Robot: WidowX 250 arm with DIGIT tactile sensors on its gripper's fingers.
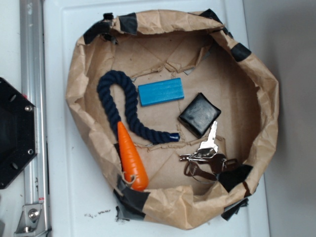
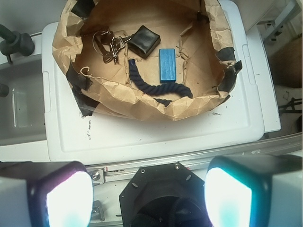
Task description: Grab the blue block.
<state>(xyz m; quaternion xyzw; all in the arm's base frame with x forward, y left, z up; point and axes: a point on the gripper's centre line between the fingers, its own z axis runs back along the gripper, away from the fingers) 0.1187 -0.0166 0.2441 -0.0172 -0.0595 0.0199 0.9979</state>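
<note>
Jaws parted and empty, tips cut off below; paper rim (image 2: 142, 101) hides part of the rope (image 2: 158, 87), blue block (image 2: 167, 65) clear

black octagonal base (image 2: 163, 198), screws, pale glowing tool pads (image 2: 68, 196)

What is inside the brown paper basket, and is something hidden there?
Inside the paper basket lie the blue block, a navy rope, a black pad, keys and an orange carrot. In the wrist view, the near wall hides the carrot and part of the rope.
</note>
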